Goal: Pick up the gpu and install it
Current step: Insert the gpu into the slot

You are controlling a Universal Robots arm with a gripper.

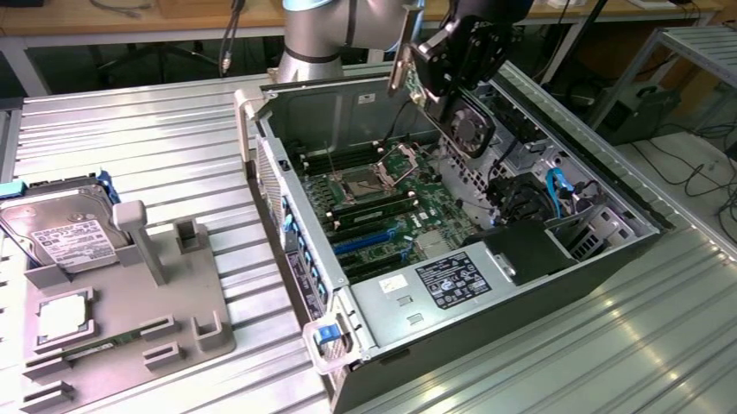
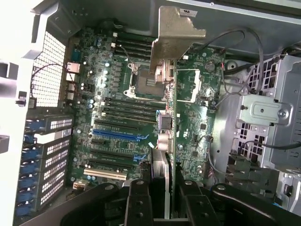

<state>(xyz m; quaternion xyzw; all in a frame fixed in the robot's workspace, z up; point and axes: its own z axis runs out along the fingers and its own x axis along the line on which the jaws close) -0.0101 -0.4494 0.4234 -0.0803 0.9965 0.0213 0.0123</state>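
Gripper point(image 2: 168, 193) clamped on the gpu point(image 1: 470, 128), and there it hangs on edge, well above the open computer case point(image 1: 345, 112), held thin-side-down, I'd judge, so the card can line up with the motherboard point(image 2: 117, 117) slots underneath.

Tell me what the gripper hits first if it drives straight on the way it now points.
The gripper is shut on the gpu, so the card would probably meet the motherboard first, somewhere between the socket and the slots. Depth is hard to judge.
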